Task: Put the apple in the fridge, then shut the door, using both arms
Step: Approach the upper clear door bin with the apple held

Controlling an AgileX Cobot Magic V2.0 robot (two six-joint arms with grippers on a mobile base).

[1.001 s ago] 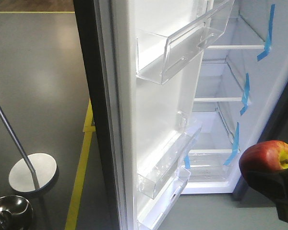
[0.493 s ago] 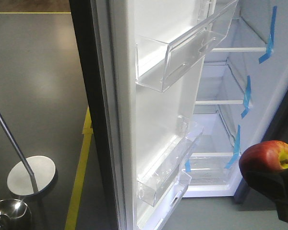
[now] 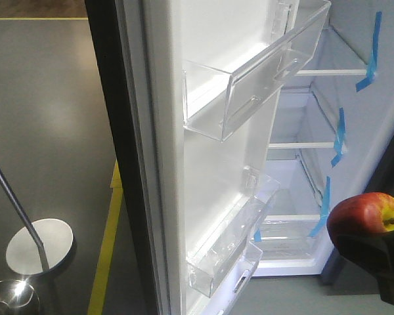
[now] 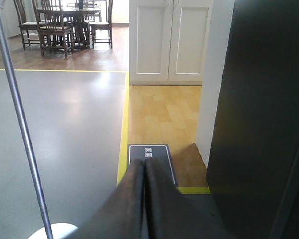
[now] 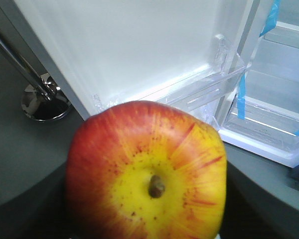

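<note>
our right gripper (image 3: pixel 371 244) grips the apple (image 3: pixel 364 215) outside the fridge (image 3: pixel 292 115); left gripper (image 4: pixel 144 172) pinched shut, empty; placing and shutting the door (image 3: pixel 207 164) remain

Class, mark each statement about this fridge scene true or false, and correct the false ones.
1. The door of the fridge stands open. True.
2. The apple lies on a fridge shelf. False: the right gripper holds it outside the fridge.
3. The left gripper is shut and holds nothing. True.
4. The clear door bins hold bottles. False: they look empty.
5. The fridge interior has blue tape strips. True.
</note>
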